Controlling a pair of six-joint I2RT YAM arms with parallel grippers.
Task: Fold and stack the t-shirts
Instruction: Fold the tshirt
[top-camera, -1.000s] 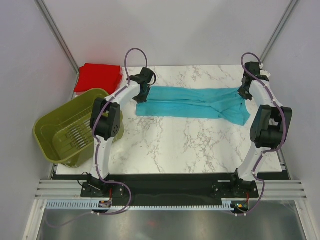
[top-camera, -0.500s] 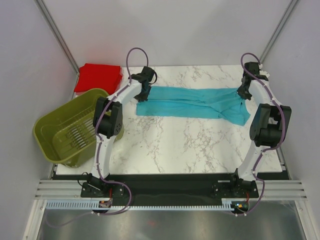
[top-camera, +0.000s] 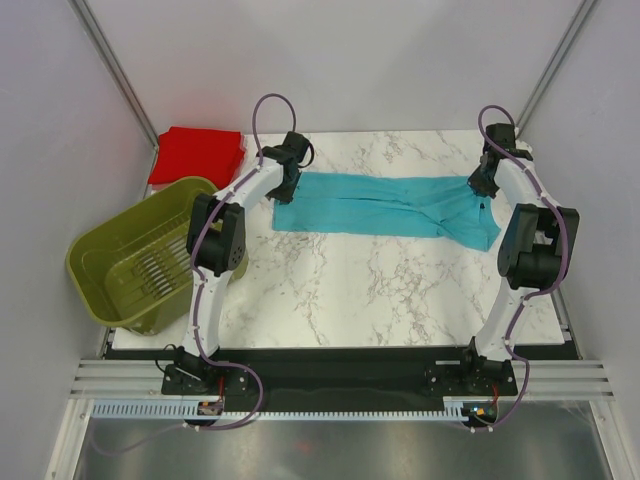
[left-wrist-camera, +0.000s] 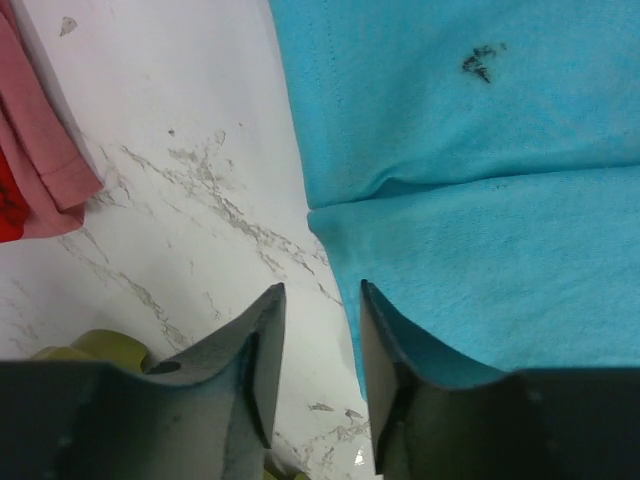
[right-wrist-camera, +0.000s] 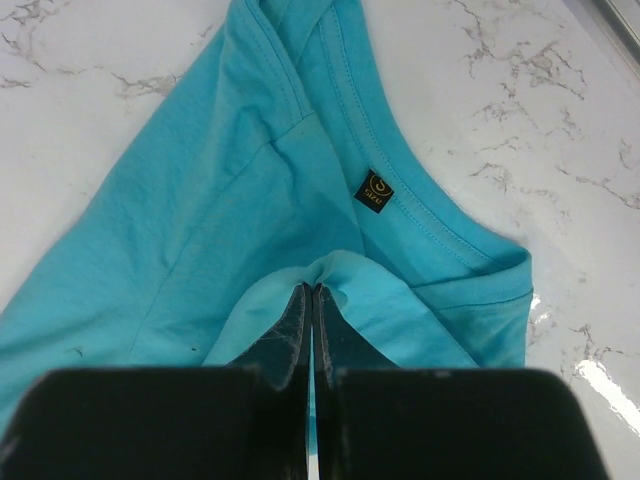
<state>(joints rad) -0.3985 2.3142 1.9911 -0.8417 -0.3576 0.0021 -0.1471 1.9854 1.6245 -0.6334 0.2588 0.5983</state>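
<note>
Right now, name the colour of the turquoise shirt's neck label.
The neck label is black with yellow print; best in right wrist view.

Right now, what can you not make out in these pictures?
- red t-shirt: left wrist view, cut off by the left edge.
- turquoise t-shirt, both ends: top view, hidden under the left gripper and right gripper.
- neck label: right wrist view, too small to read.
</note>
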